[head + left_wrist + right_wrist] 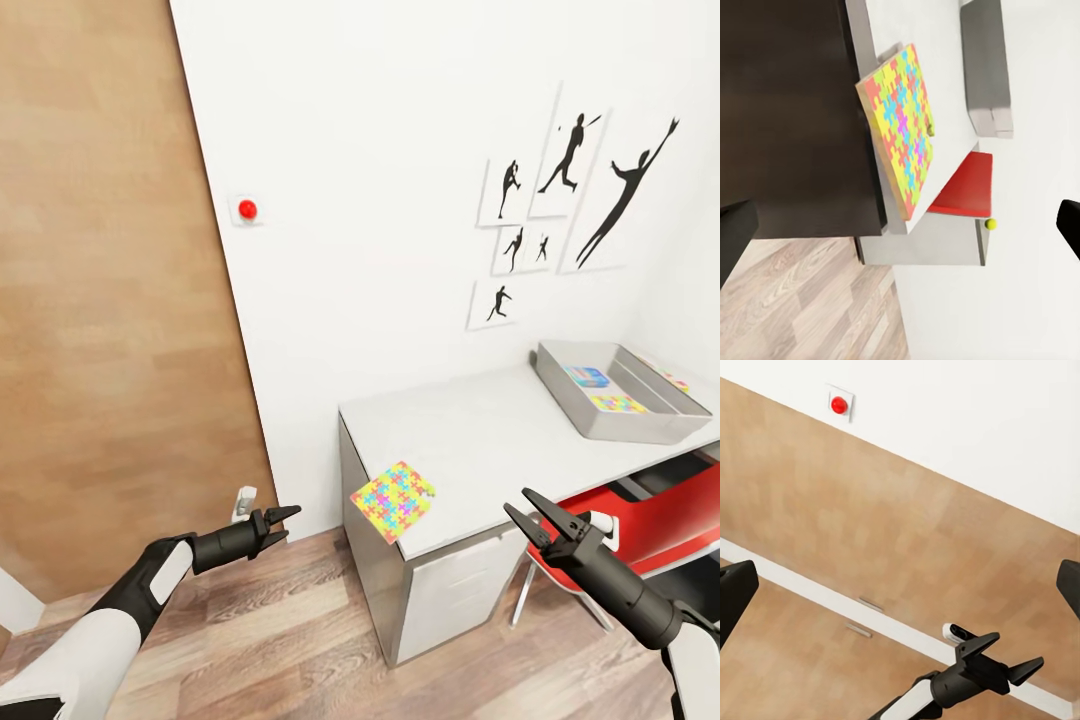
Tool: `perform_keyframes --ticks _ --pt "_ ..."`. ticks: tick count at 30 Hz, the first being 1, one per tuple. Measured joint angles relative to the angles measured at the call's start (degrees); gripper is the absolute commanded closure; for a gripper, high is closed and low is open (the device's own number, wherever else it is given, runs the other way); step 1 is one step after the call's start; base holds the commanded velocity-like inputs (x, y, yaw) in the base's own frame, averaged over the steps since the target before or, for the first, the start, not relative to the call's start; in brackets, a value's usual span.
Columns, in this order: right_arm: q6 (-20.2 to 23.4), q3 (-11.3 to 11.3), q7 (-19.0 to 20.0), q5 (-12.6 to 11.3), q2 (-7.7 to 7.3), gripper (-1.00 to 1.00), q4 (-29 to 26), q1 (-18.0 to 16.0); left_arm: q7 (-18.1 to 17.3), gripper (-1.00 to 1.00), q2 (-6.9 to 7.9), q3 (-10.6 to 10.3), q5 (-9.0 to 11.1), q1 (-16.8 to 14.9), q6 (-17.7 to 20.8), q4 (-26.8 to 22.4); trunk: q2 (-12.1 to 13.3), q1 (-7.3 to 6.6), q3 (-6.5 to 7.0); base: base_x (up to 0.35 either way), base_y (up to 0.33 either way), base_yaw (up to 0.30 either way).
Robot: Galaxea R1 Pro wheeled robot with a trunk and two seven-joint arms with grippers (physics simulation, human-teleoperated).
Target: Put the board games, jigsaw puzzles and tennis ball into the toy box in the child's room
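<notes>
A jigsaw puzzle (393, 499) of yellow, green, blue and pink pieces lies low in the centre of the head view, on the near corner of the white table (480, 440), one corner poking out past the table edge. In the left wrist view the same mat (901, 131) overhangs the edge above the dark grey side of the desk. At the right of the head view the grey toy box (612, 392) sits on the far end of the table; a blue board game (587, 377) and a second jigsaw mat (617, 404) lie inside, its right end just inside the frame. A small yellow-green tennis ball (991, 223) shows in the left wrist view beside a red chair (660, 520), though what it rests on is hard to make out. The left gripper (282, 524), lower left, hangs over the wood floor (280, 640) with fingers spread wide apart, holding nothing. The right gripper (527, 511), lower right, is spread wide and empty just off the table's front edge. A red button (247, 210) marks the white wall.
</notes>
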Motion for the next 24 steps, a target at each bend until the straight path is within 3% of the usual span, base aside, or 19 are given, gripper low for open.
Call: perform_keyframes --ticks 14,24 --pt "0.0 0.0 -0.2 0.1 0.66 -1.0 0.0 0.0 -0.8 -1.0 -0.1 0.1 0.1 0.0 0.0 0.0 -5.6 3.08 -2.52 0.0 0.0 0.0" --pt "0.0 0.0 -0.2 0.1 0.71 -1.0 0.1 0.0 -6.1 -1.0 0.03 0.1 0.4 0.0 0.1 0.0 -9.6 5.28 -4.32 0.0 0.0 0.0"
